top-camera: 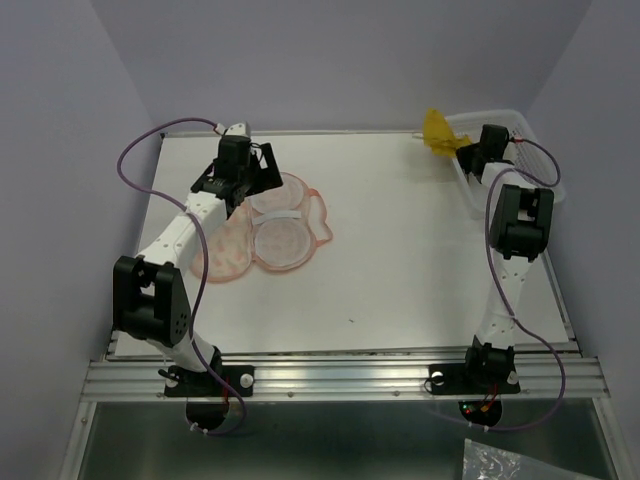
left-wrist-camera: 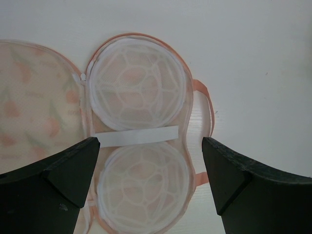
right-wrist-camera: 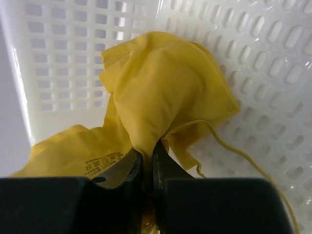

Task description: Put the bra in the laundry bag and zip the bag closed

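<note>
The mustard-yellow bra [right-wrist-camera: 161, 83] hangs bunched over the white basket [right-wrist-camera: 63, 53], and my right gripper [right-wrist-camera: 147, 151] is shut on a fold of its fabric. From above, the bra [top-camera: 437, 130] sticks up at the basket's left end beside the right gripper [top-camera: 466, 152]. The laundry bag [top-camera: 262, 236] lies open on the table's left half, its peach-print lid flat to the left. My left gripper [left-wrist-camera: 148, 161] hovers open above the laundry bag [left-wrist-camera: 139, 83], whose two round white mesh cups are joined by a white strap.
The white lattice basket [top-camera: 528, 150] stands at the table's far right corner. Purple cables loop from both arms. The bag's pink loop [left-wrist-camera: 207, 97] lies on the table to the right of the cups.
</note>
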`<state>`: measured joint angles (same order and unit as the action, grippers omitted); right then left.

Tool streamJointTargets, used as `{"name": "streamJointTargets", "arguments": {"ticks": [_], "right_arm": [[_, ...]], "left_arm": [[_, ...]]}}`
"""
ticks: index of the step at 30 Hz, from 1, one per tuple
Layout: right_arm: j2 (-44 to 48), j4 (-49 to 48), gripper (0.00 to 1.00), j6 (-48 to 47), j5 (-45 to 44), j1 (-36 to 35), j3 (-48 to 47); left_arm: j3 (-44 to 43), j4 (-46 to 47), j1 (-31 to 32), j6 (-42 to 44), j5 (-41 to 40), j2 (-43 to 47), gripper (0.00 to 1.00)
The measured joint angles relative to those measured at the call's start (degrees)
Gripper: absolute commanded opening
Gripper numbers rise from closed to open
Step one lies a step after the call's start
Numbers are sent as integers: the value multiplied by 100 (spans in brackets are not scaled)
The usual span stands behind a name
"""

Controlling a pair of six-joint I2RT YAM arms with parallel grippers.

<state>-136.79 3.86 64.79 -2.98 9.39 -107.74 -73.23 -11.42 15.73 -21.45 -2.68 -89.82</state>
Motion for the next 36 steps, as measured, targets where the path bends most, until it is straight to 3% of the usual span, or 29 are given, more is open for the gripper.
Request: {"name": "streamJointTargets", "arguments": {"ticks": [8, 20, 23, 25, 29, 32, 36], "right_arm": [[529, -798, 3, -332, -273, 2, 1093], [2763, -2516, 1, -1985, -560, -282, 2448], [3038, -2826, 1, -2542, -271, -553, 2553], [3071, -2938, 3, -2929, 448, -750, 2527], [3036, -2446, 8, -3681, 1720, -1058, 2288], [3049, -1399, 9, -4625, 2173, -1707, 1880], [3261, -179, 11, -5178, 2846, -2557, 1856]], "left_arm": [[0, -9, 68, -2, -37, 0, 99], [46, 28, 221, -7, 87, 197, 99], [146, 94, 223, -15, 92, 415, 99], [304, 136, 227, -50, 92, 645, 99], [741, 256, 227, -166, 101, 1093, 99], [1012, 286, 227, -238, 98, 1329, 99], [1355, 348, 229, -358, 103, 1569, 99]]}}
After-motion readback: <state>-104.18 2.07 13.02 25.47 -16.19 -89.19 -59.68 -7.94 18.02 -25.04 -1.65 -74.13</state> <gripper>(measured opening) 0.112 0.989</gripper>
